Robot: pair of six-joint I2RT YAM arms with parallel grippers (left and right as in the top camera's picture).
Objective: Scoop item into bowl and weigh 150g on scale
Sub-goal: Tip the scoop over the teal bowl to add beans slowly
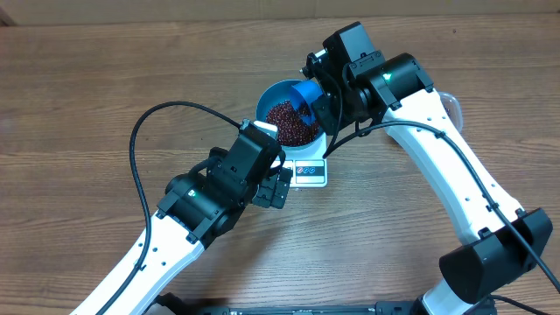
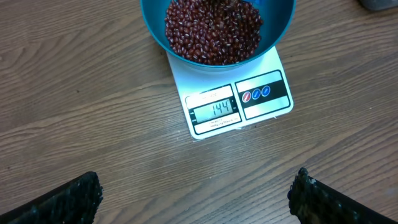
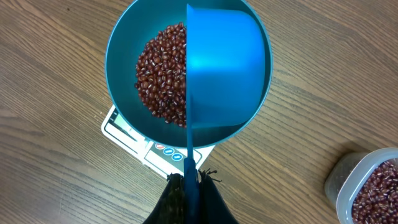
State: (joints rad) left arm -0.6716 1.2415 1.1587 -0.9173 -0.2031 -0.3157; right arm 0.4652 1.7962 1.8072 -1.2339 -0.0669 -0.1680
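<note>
Overhead: the blue bowl of beans sits on the white scale on the worktop; my left claw hovers just beside the scale; my right claw holds the scoop over the bowl. Left wrist: my fingers stand wide, empty; the display reads 144. Right wrist: jaws clamped on the scoop's handle; a clear tub of beans stands apart.

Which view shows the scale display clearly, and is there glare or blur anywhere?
Left wrist: white square kitchen scale is sharp, its display legible without glare; the black fingers of the left gripper at the bottom look soft. Overhead: even light, display too small to read. Right wrist: the deep blue bowl and small blue plastic scoop hide most of the scale; mild sheen on the scoop.
</note>
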